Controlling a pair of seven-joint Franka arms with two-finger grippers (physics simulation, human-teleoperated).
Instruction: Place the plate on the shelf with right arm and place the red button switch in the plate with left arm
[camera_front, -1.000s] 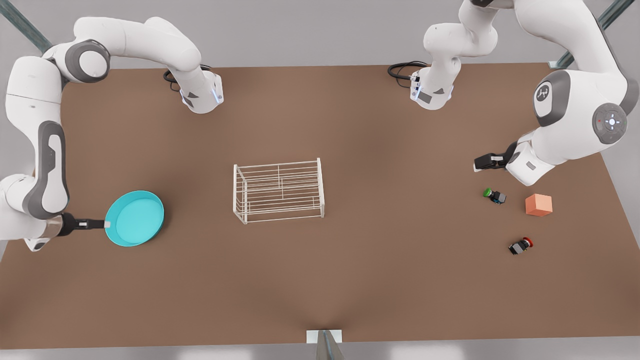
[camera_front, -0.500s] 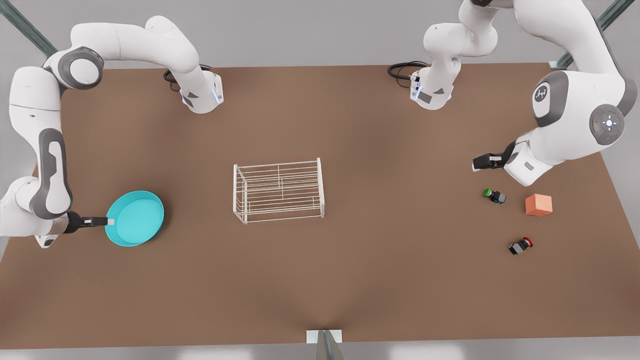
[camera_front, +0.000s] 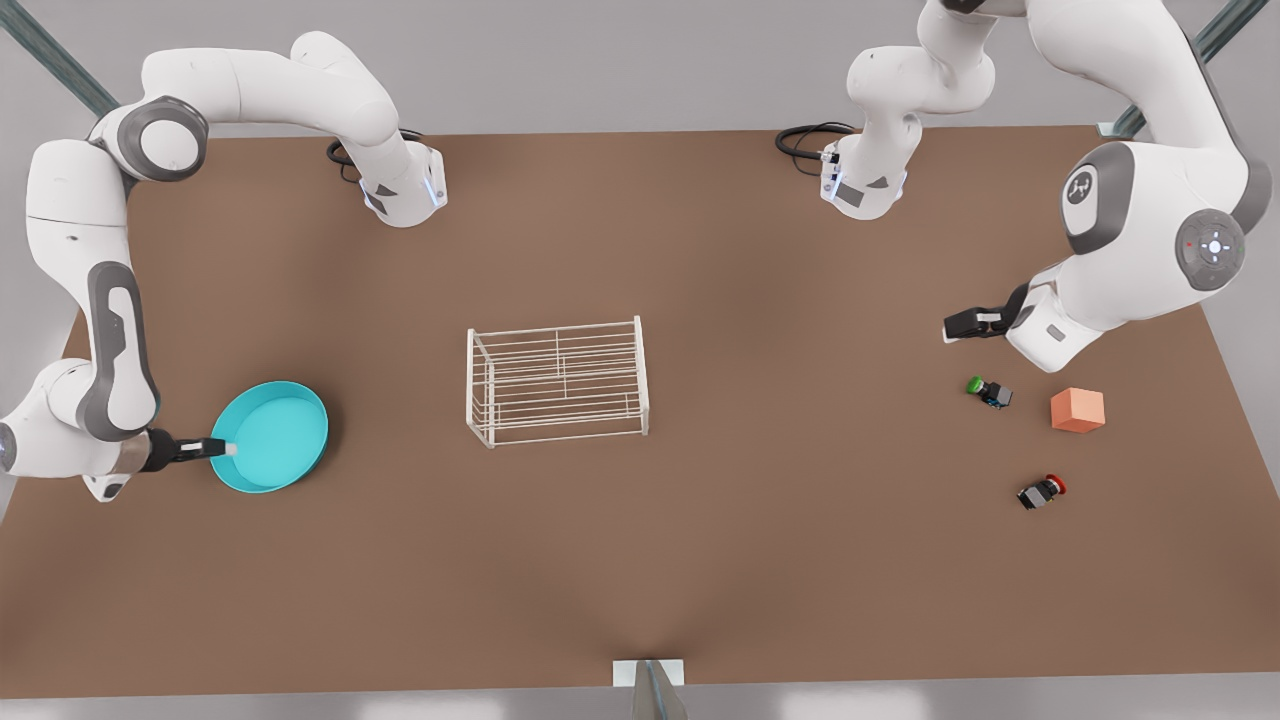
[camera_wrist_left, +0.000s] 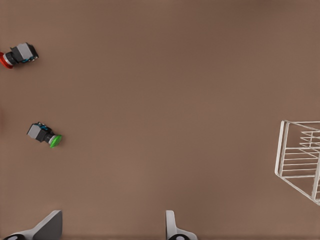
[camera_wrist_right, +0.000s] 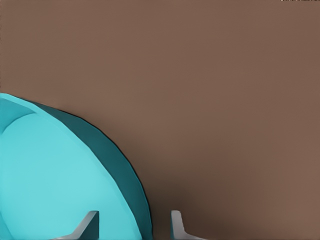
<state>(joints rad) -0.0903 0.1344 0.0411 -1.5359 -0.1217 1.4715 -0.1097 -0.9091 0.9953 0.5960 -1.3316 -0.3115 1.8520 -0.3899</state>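
Note:
The turquoise plate (camera_front: 275, 435) lies flat on the brown table at the front view's left. My right gripper (camera_front: 225, 449) is at its outer edge, open, and the right wrist view shows its fingers astride the plate (camera_wrist_right: 45, 185) rim, one finger (camera_wrist_right: 89, 224) over the dish and the other outside. The white wire shelf (camera_front: 557, 381) stands mid-table. The red button switch (camera_front: 1042, 491) lies on its side at the front view's right. My left gripper (camera_front: 955, 325) hovers open beyond it, and the red button switch (camera_wrist_left: 17, 54) and the shelf (camera_wrist_left: 300, 160) show in the left wrist view.
A green-capped switch (camera_front: 988, 390) lies just below the left gripper, and it appears again as the green-capped switch (camera_wrist_left: 44, 135) in the left wrist view. An orange cube (camera_front: 1077, 410) sits to its right. Both arm bases stand along the far table edge.
My right arm has shifted and its gripper has slid a little farther onto the plate's rim. The left gripper has barely moved. Plate, shelf and switches stay put.

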